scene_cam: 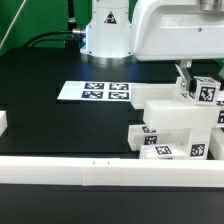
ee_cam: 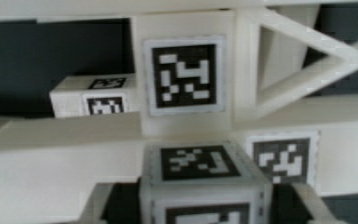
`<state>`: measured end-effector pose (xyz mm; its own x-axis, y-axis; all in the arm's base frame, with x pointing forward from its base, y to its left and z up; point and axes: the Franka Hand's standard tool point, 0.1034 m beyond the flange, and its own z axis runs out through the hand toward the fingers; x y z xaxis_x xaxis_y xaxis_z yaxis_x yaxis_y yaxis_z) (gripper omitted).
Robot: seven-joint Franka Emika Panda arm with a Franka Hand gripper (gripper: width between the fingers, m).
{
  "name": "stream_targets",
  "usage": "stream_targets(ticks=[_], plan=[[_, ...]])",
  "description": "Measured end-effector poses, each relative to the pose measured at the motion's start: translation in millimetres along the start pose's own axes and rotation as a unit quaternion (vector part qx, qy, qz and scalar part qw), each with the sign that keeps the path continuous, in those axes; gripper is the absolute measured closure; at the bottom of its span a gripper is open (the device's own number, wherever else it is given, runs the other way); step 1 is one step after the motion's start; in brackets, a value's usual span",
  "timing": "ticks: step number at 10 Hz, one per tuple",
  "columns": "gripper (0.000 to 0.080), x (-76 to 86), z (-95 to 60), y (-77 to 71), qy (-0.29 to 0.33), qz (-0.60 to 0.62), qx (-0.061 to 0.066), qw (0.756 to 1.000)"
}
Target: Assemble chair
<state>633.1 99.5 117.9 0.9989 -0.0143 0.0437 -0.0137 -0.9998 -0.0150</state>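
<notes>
Cross-braced frame (ee_cam: pixel 243 60) beyond block (ee_cam: pixel 197 165) in claw (ee_cam: pixel 195 203)

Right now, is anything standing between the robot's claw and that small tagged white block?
Nothing visible does. The block sits between the fingers of the gripper; whether they clamp it is unclear. The cross-braced frame stands beyond it, not between.

exterior wide, wrist close; share chair (scene_cam: pixel 175 120)

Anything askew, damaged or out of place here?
Nothing stands out. Chair parts cluster at the exterior view's right, no damage visible; marker board lies flat. A tagged block sits between the fingers.
</notes>
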Motion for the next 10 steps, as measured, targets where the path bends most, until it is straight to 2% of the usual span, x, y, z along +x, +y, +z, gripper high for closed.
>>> stream_targets(ticks=[6,7,10], plan=[[0.0515,1.3,0.0,-2.3,0.003,0.191,0.002,0.982],[0.0515,1.2,0.2,-3.3,0.001,0.239,0.006,0.971],[0.0515,3.4,0.1,-7.1,0.000,0.357,0.030,0.934]])
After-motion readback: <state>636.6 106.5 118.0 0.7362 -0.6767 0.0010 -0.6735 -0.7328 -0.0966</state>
